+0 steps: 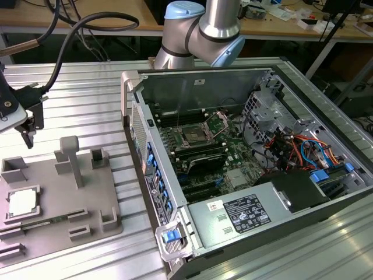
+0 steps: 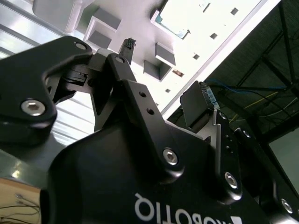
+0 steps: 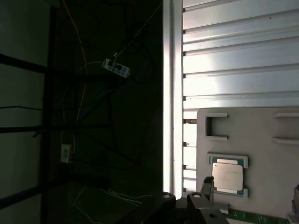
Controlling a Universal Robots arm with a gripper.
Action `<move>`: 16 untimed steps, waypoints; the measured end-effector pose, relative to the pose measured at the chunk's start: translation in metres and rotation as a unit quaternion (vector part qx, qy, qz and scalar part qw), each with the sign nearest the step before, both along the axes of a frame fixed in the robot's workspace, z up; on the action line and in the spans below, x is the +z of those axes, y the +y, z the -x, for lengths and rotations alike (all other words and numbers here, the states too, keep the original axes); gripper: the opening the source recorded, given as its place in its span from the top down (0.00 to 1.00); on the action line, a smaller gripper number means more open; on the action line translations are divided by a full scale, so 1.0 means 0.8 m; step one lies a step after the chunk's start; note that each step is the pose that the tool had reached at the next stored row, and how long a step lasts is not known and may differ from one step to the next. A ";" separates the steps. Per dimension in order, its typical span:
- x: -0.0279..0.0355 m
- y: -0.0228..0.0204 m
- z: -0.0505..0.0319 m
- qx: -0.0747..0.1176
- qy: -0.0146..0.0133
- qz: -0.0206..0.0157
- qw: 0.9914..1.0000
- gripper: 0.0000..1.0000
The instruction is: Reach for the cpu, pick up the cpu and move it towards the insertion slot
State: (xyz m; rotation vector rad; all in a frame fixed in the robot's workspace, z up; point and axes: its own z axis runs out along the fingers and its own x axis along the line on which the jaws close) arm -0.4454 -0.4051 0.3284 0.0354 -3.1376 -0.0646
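Ribbed metal tabletop [image 1: 87, 87] carries a grey tray [image 1: 87, 198]; the cpu [image 1: 23, 202] lies flat in its recess. My gripper [image 2: 168, 70] hovers above, fingers well apart, empty. Reaching well means squaring them to opposite chip edges. The insertion slot [image 1: 193, 138] sits well apart, inside the case [image 1: 204, 87].

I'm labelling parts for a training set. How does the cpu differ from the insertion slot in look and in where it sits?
The cpu shows a plain, pale silvery top; the insertion slot has a silver frame around a dark centre. The cpu lies in a grey tray on the table, outside the computer case; the insertion slot sits inside that open case. Both are square and lie flat.
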 end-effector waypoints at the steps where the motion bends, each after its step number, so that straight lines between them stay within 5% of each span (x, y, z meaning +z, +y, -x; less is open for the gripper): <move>1: -0.0013 0.0000 0.000 0.000 0.000 0.000 1.000 0.33; 9: -0.0162 -0.0004 0.000 0.000 0.000 0.000 1.000 0.33; 16: -0.0168 -0.0004 0.000 0.000 0.000 0.000 1.000 0.33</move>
